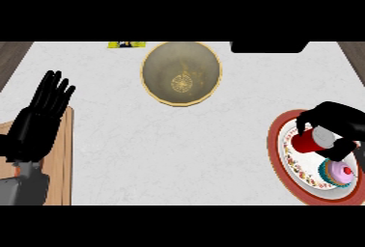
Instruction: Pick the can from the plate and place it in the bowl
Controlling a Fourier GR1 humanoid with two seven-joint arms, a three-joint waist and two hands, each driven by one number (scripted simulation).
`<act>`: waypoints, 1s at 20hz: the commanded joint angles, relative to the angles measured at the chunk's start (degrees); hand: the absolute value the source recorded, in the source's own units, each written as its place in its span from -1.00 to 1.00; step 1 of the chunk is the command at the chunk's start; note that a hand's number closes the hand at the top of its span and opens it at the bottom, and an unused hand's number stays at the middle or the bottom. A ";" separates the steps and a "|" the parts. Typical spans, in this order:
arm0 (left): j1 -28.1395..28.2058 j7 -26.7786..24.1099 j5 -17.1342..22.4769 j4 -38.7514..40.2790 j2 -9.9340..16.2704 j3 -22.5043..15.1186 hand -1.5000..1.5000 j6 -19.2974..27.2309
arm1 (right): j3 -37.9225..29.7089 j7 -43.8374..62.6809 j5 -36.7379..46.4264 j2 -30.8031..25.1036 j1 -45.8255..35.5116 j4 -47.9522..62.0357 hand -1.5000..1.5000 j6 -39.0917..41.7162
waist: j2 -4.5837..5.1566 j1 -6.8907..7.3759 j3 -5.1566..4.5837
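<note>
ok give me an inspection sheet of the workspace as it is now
surface: pale speckled counter, wooden board at its left edge
job's things: red can standing on the plate at right; bowl at top centre, nothing in it
clutter: cupcake on the plate beside the can; yellow item and a dark object at the far edge
hands: right hand curled round the can; left hand open, resting over the board, fingers up
cables: nothing seen
surroundings: wood-toned strips past the counter's far corners
</note>
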 commanded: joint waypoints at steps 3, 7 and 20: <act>0.30 0.31 -0.94 -0.49 -1.03 -0.53 0.00 1.02 | 5.23 16.95 2.30 14.38 0.97 -14.06 1.00 3.95 | -0.56 -0.69 -0.12; -0.55 0.52 -0.70 -0.74 -1.23 -2.05 0.00 -0.35 | 11.64 32.45 6.42 32.63 -2.48 -11.41 1.00 2.75 | -0.42 2.70 -0.28; -1.75 -0.35 -1.04 2.13 -1.31 -1.52 0.00 -0.52 | 26.55 84.11 -1.65 36.27 -20.99 -25.14 1.00 -8.59 | -0.51 1.99 -0.15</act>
